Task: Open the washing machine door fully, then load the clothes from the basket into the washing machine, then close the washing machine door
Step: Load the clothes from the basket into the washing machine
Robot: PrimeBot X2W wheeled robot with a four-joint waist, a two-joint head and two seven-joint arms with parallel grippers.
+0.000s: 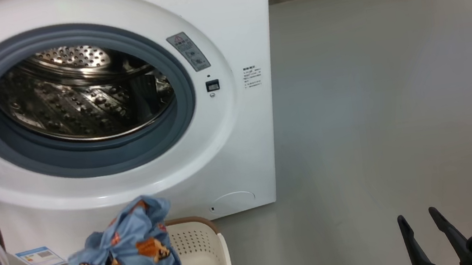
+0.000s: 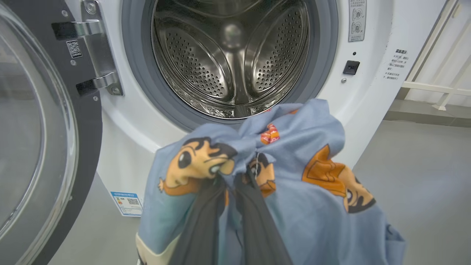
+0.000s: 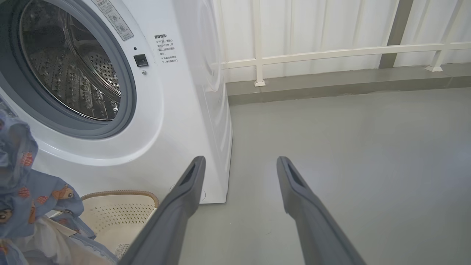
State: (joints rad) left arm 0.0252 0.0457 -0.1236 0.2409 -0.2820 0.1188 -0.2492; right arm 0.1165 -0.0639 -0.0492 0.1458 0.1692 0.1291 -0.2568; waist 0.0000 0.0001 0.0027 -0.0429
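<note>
Washing machine door [image 2: 33,140] stands swung open at far left; the left wrist view adds its steel hinge [image 2: 95,55]. Left gripper [image 2: 232,180] is pinched onto the clothes [image 1: 142,254], with the bundle hanging over the basket [image 1: 201,251], below the drum [image 2: 232,55] mouth of the washing machine [image 1: 247,149]. The right wrist view adds the bundle's cream-white patch. Right gripper [image 3: 239,162], fingers spread and holding nothing, hangs above grey floor [image 1: 397,106].

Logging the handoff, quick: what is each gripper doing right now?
Left gripper: shut on the clothes.
Right gripper: open, holding nothing.
</note>
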